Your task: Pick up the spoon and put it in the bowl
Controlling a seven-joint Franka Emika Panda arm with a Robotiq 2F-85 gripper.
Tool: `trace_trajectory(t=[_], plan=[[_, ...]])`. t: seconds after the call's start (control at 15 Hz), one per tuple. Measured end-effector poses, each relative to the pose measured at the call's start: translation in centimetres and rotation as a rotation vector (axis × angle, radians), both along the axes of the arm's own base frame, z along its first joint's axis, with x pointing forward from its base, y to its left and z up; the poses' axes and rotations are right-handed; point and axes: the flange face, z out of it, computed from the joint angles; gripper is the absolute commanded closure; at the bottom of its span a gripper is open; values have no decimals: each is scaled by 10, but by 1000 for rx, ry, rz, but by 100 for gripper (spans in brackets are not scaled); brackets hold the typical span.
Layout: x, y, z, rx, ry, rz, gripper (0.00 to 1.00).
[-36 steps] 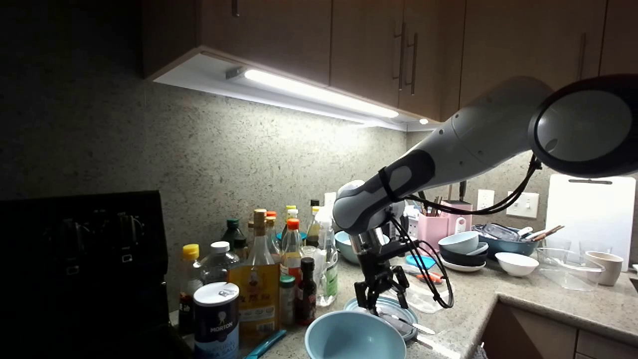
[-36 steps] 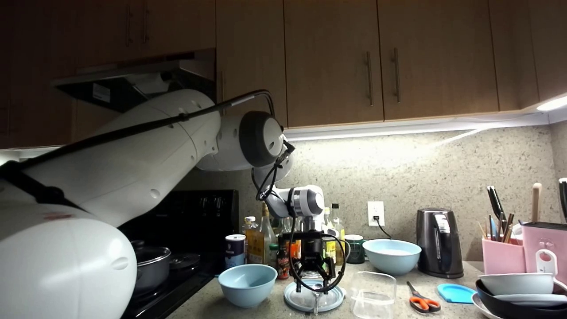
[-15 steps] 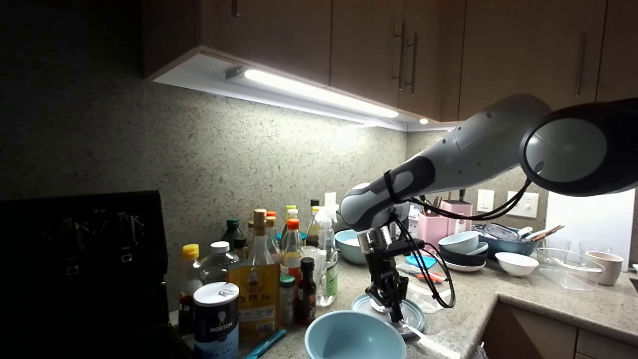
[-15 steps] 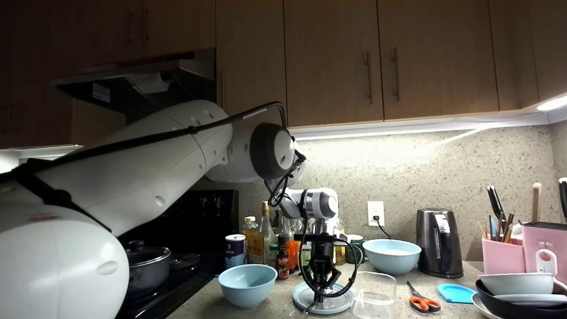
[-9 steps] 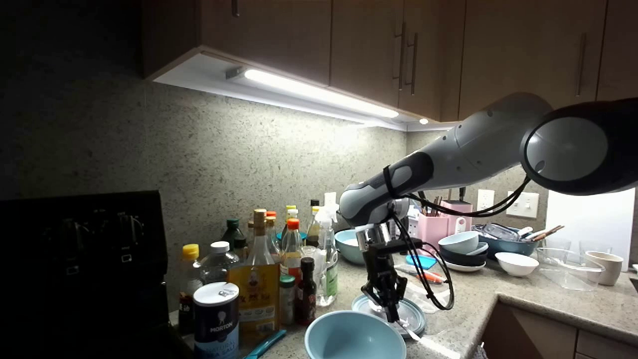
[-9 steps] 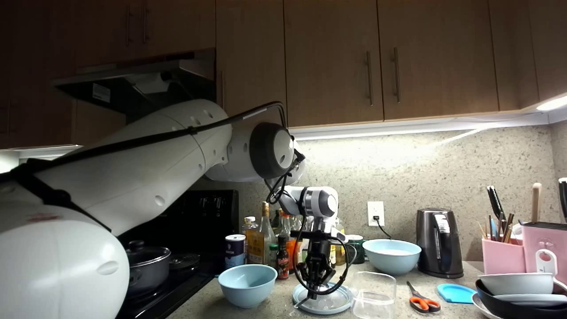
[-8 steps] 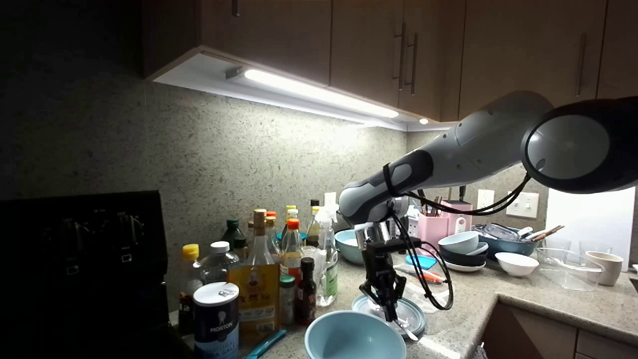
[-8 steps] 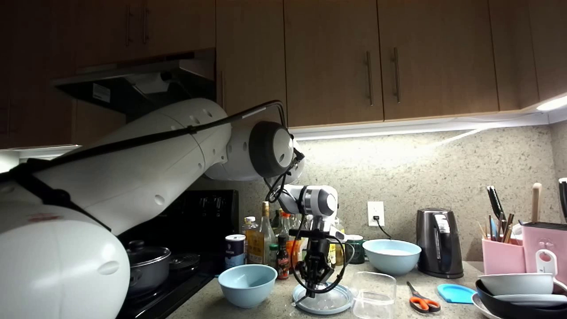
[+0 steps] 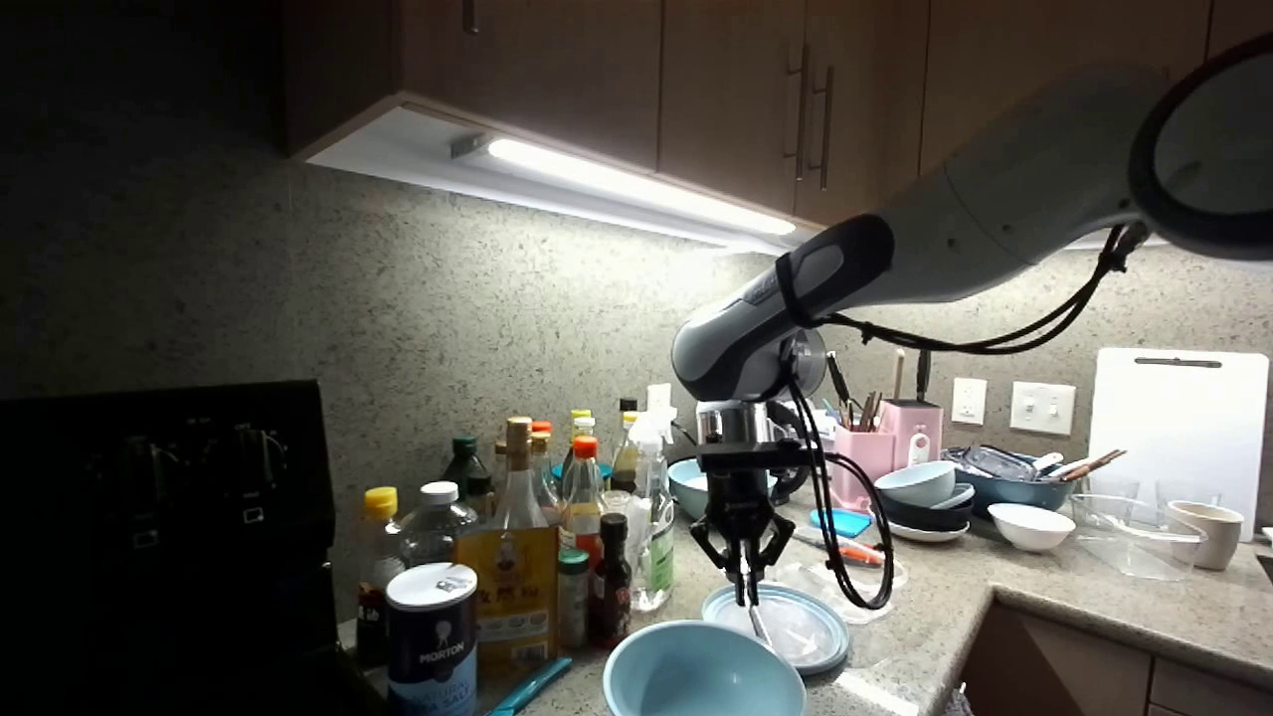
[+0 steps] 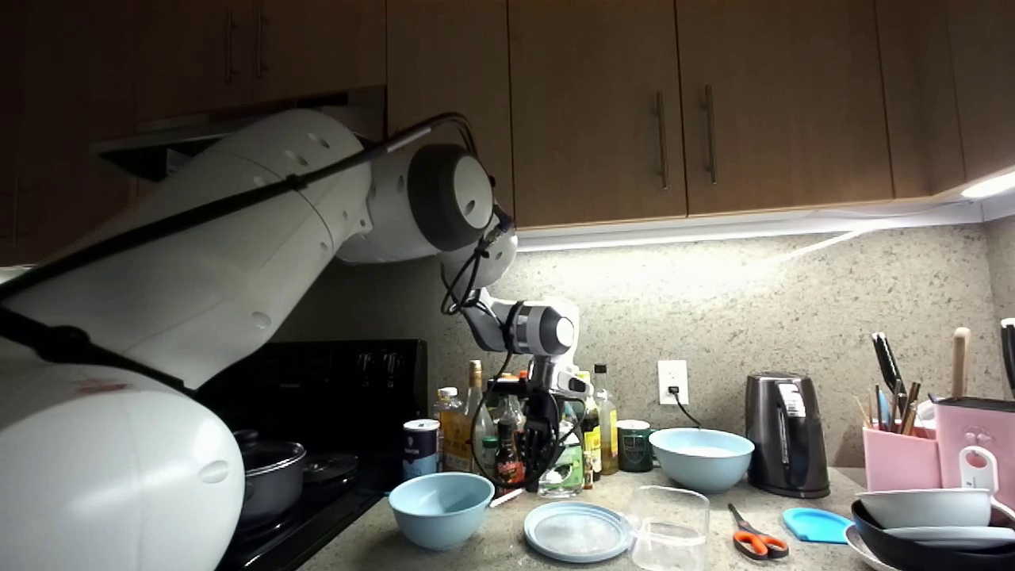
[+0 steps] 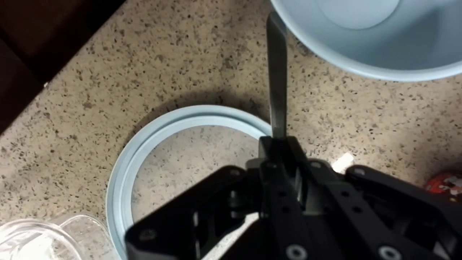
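Observation:
My gripper [image 9: 747, 595] is shut on the spoon [image 11: 277, 79], raised above the counter. The handle sticks out past the fingertips, and the spoon's head is hidden among the dark fingers. In an exterior view the handle slants down beside the pale blue bowl [image 9: 704, 674]. The wrist view has the handle's far end right at the rim of that bowl [image 11: 382, 39]; whether it touches I cannot tell. Seen in an exterior view, the bright handle [image 10: 507, 498] meets the right side of the bowl [image 10: 442, 511]. The gripper stands beside the bowl, not over it.
A round blue-rimmed lid [image 11: 124, 173] lies below the gripper, with a clear container [image 10: 670, 527] beside it. Several bottles [image 9: 519, 497] and a salt canister [image 9: 433, 636] stand along the wall. Further off are another blue bowl [image 10: 702, 460], scissors [image 10: 757, 543] and a kettle [image 10: 787, 436].
My gripper has risen off the lid and straightened, moving toward the bowl with the spoon in it. The spoon has left the lid. The bowl has shifted slightly to the left.

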Motion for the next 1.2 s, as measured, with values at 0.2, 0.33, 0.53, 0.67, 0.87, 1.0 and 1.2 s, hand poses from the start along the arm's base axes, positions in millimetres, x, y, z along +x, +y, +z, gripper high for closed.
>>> trace_trajectory(t=[0.2, 0.33, 0.53, 0.67, 0.87, 1.0, 1.2], plan=[[-17, 4, 16, -26, -72, -86, 93], [-27, 3, 25, -34, -127, -139, 92], [-34, -3, 38, -34, -255, -234, 92], [-35, -8, 48, -35, -353, -296, 92], [-34, -14, 61, -54, -495, -385, 93], [-37, -15, 67, -92, -574, -440, 93], [-48, -7, 65, -155, -593, -486, 92]])
